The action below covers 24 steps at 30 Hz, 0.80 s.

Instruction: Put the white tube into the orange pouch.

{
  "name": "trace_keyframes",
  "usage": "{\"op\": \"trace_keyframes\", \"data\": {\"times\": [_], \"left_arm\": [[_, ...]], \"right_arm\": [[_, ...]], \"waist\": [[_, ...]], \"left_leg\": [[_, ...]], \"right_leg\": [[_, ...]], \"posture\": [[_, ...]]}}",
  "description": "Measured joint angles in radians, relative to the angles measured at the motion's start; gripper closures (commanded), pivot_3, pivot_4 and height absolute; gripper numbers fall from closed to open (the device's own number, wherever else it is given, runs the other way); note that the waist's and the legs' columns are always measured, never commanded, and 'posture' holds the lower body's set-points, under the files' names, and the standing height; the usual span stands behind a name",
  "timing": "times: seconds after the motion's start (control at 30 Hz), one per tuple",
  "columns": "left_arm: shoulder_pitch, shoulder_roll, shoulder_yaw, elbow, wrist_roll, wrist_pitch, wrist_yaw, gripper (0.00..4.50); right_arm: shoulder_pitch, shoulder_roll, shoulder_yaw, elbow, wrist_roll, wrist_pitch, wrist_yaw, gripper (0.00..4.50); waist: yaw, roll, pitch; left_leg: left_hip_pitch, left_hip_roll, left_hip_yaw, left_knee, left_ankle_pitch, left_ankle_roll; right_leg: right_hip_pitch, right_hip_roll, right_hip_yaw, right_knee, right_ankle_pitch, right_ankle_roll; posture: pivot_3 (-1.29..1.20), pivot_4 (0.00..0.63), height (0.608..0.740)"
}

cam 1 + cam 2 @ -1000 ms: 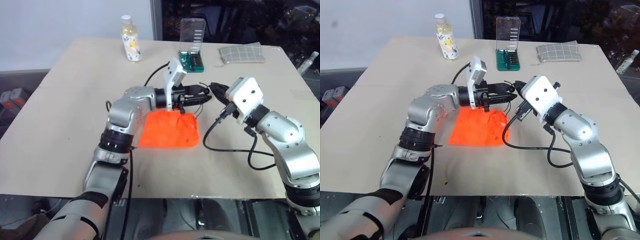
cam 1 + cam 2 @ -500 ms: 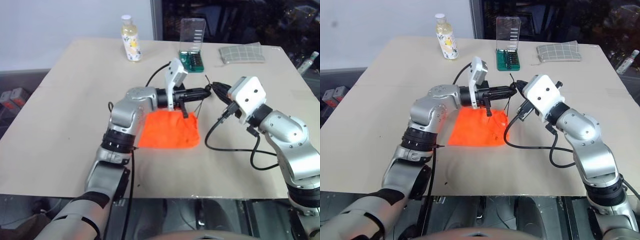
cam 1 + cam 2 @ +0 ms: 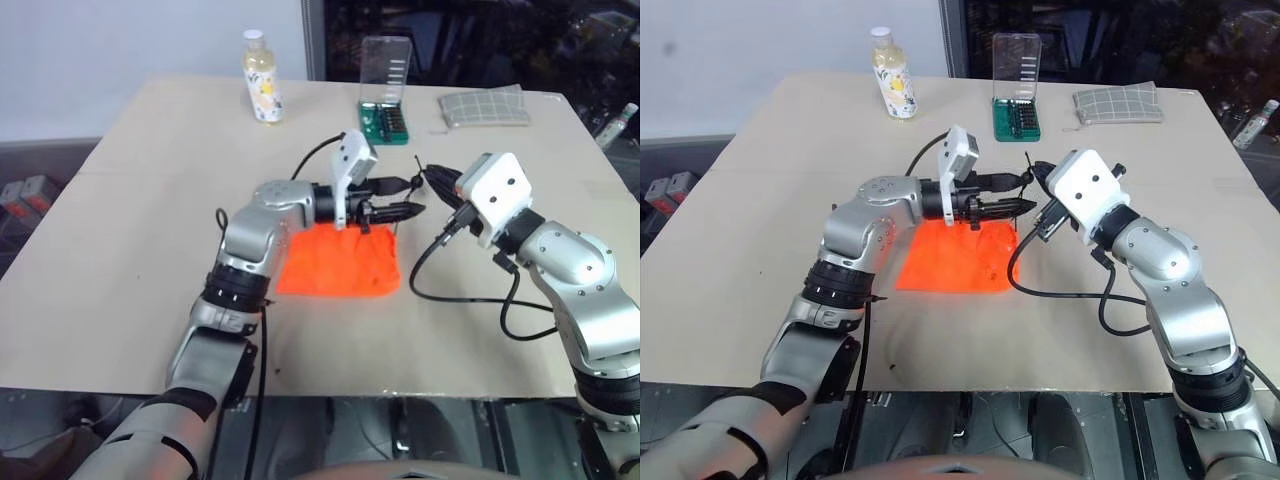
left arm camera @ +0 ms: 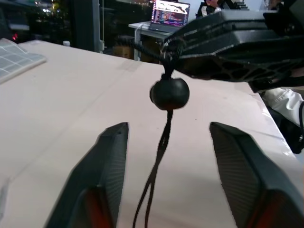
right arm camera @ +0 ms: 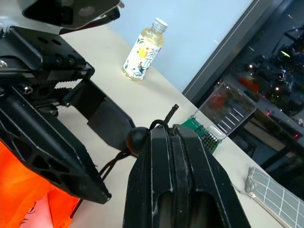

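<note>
Head views: the orange pouch [image 3: 340, 262] lies at frame centre on the table [image 3: 120, 230]. The white tube cannot be made out; it is judged probably inside already, with the drawstring being tightened. Bare tabletop is left on all sides.

Left wrist view: the left gripper [image 4: 168, 137] is spread, empty, around the cord bead [image 4: 169, 93].

Right wrist view: the right gripper [image 5: 172, 142] is clamped on the drawstring cord [image 5: 164, 116].

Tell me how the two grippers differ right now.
The left gripper has its fingers spread apart around the black drawstring, gripping nothing; the right gripper is shut on that drawstring just above its bead. Left points sideways, right points toward it. Both hang above the orange pouch.
</note>
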Motion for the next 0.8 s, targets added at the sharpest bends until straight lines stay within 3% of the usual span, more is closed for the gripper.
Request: {"op": "trace_keyframes", "data": {"times": [0.73,0.8], "left_arm": [[-0.045,-0.015,0.005,0.002,0.008,0.007,0.014,2.0],[-0.045,-0.015,0.005,0.002,0.006,0.008,0.012,2.89]], "right_arm": [[0.009,0.0,0.011,0.0,-0.009,0.0,-0.001,4.5],[0.009,0.0,0.011,0.0,-0.009,0.0,-0.001,4.5]], "waist": [[0.0,0.0,0.0],[0.0,0.0,0.0]], "left_leg": [[0.0,0.0,0.0,0.0,0.0,0.0],[0.0,0.0,0.0,0.0,0.0,0.0]], "right_leg": [[0.0,0.0,0.0,0.0,0.0,0.0],[0.0,0.0,0.0,0.0,0.0,0.0]], "posture": [[0.0,0.15,0.74],[0.0,0.15,0.74]]}}
